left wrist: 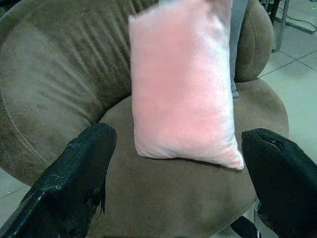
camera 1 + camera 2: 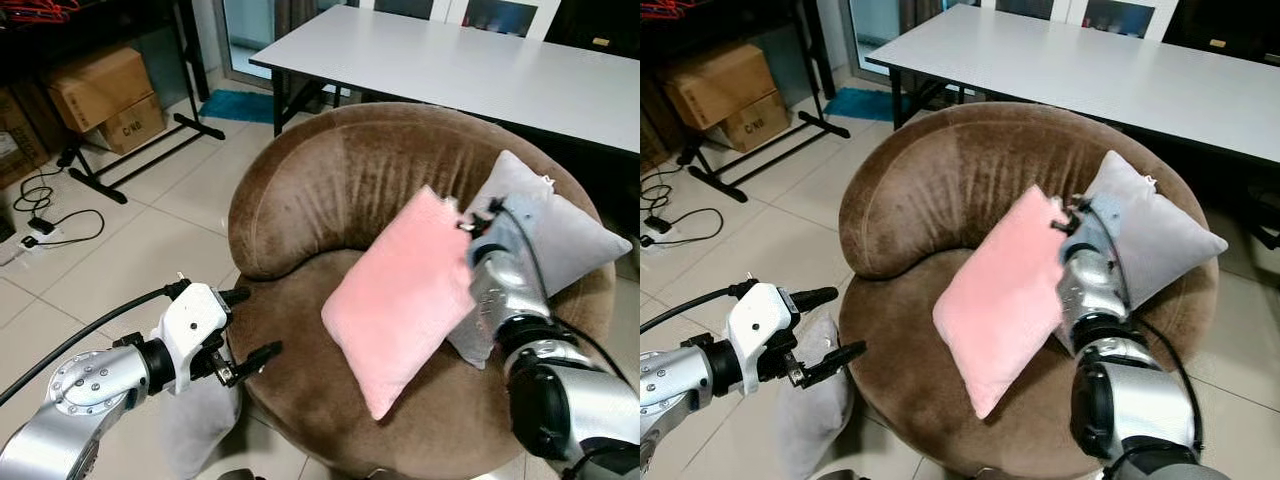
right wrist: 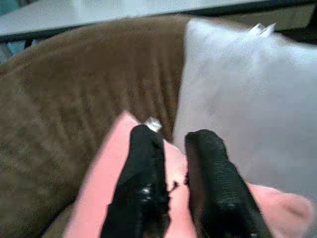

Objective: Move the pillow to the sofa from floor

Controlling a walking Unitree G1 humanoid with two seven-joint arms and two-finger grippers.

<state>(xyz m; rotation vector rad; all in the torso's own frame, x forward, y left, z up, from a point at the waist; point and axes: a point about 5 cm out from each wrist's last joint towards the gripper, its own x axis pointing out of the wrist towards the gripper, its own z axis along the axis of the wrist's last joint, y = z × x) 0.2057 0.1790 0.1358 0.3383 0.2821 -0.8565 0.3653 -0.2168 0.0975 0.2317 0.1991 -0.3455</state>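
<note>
Right gripper is pinched nearly closed on the upper edge of the pink pillow, apparently gripping it. The pillow stands tilted on the brown sofa seat, against a grey pillow. Left gripper hangs wide open, empty, just beside the sofa's front edge.

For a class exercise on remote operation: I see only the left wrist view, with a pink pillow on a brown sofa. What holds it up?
Observer: The right hand pinches the soft pink rectangular pillow at its top corner.
Operator: What's behind the sofa?
Observer: A long white table stands behind the round brown velvet sofa.
Operator: Anything on the floor?
Observer: A grey pillow stands beside the sofa, below the open left hand.
</note>
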